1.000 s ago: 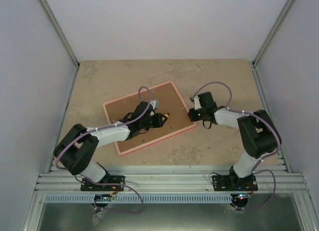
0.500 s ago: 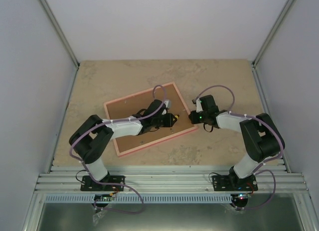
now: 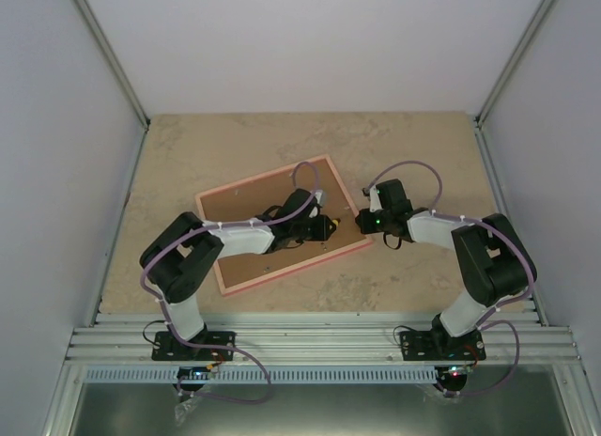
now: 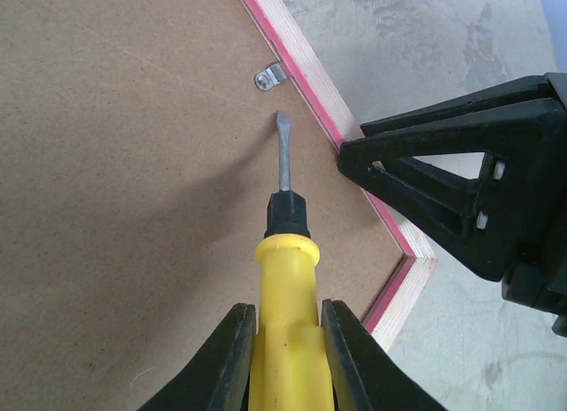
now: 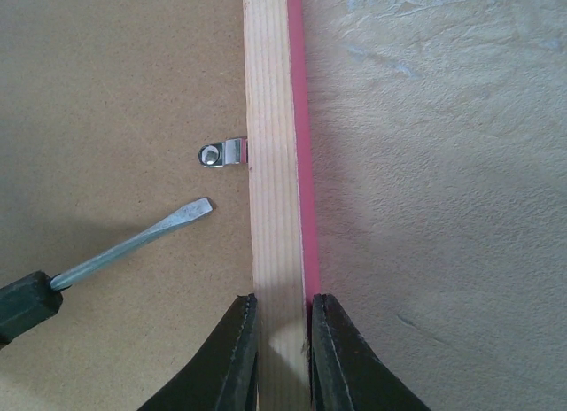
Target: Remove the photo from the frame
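left gripper is pinched tight on the yellow handle of a screwdriver. blade tip sits just short of the metal clip by the frame rail, small gap between them. right gripper is clamped narrow across that same rail, close to the frame's near-right corner. frame lies back-up around the table middle, skewed to its edges, brown backing board showing, so the photo's hidden. bare table along the rail's outer side.

The frame lies at mid-tabletop, with the backing board set in it. The screwdriver points over the board, just beside the clip at the frame's right rail.
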